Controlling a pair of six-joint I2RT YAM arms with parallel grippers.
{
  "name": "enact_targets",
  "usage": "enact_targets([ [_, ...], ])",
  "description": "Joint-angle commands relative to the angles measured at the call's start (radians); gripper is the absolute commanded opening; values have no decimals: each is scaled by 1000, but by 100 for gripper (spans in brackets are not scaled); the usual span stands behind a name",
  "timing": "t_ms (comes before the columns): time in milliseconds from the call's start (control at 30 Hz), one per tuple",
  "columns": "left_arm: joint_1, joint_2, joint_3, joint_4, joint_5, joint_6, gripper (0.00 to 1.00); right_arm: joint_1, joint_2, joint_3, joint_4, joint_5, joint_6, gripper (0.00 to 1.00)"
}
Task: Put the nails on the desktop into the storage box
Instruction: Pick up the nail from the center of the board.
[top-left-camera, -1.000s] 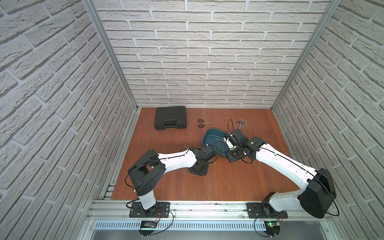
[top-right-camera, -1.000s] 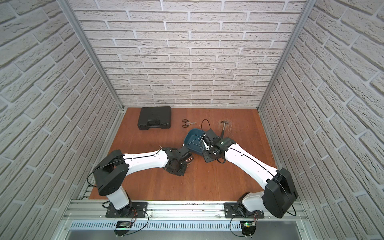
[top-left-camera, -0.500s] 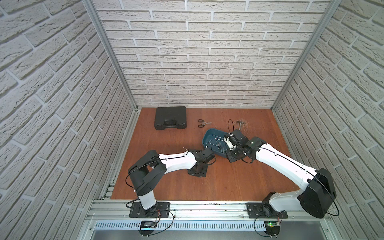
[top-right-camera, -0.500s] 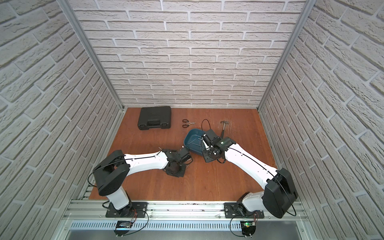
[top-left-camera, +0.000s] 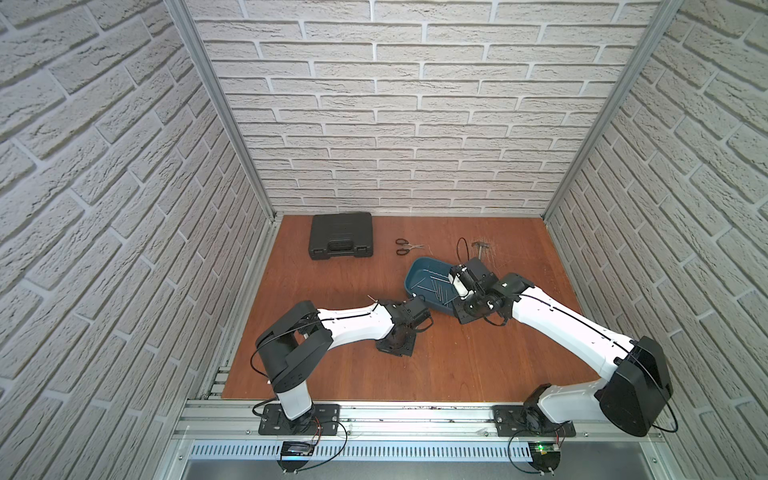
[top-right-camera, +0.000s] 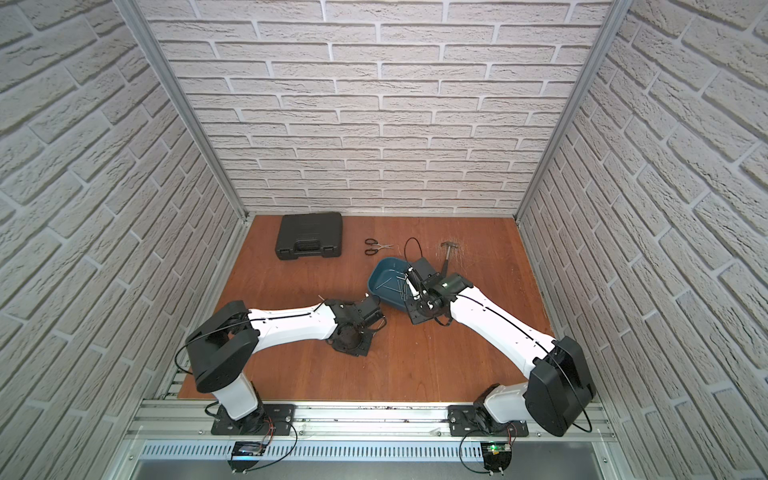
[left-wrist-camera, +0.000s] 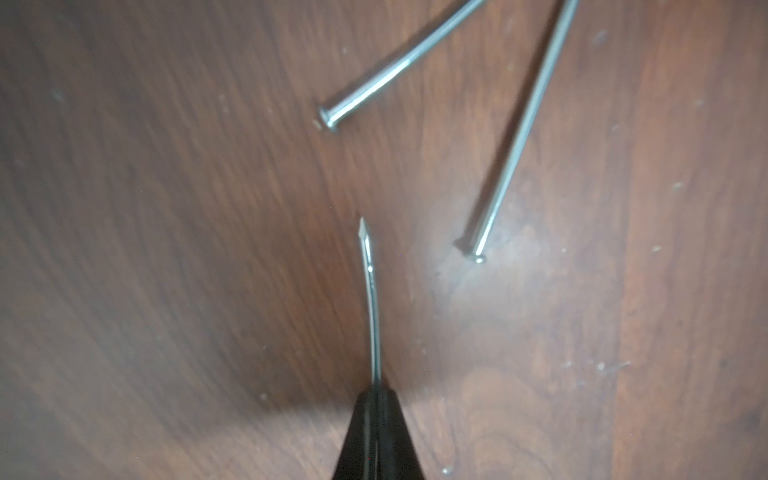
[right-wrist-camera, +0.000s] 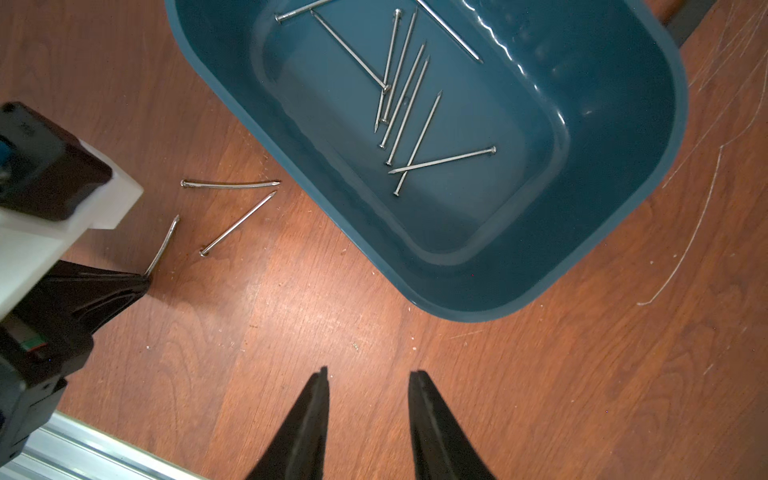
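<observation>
Left tool (left-wrist-camera: 376, 395) clamped on one nail (left-wrist-camera: 371, 291), point sticking out ahead. Thin pinch: it could swivel or slip out before reaching the box (right-wrist-camera: 623, 187). Right tool (right-wrist-camera: 370, 370) apart, empty, box just ahead.

Left gripper (left-wrist-camera: 376, 392), jaws slightly parted a second ago, now pinched shut on one nail (left-wrist-camera: 371, 291) at 7 o'clock of the storage box (top-left-camera: 415, 274), left wrist (top-left-camera: 397, 343) a shade further toward 6 o'clock in both top views
</observation>
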Motion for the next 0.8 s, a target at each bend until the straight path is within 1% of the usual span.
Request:
enact_targets([
  [0, 21, -58, 39, -58, -32, 24, 0, -10, -25, -1, 17, -6, -7, 36],
  [200, 51, -78, 116, -109, -47, 65, 0, -20, -32, 1, 16, -6, -7, 36],
  [333, 82, -58, 208, -132, -42, 111, 0, -35, -46, -1, 10, -5, -7, 36],
  [567, 141, 79, 469, -169, -9, 218, 0, -67, -87, -10, -10, -6, -3, 36],
  [767, 159, 226, 689, -204, 24, 282, 0, -82, -134, -21, -37, 6, 5, 37],
])
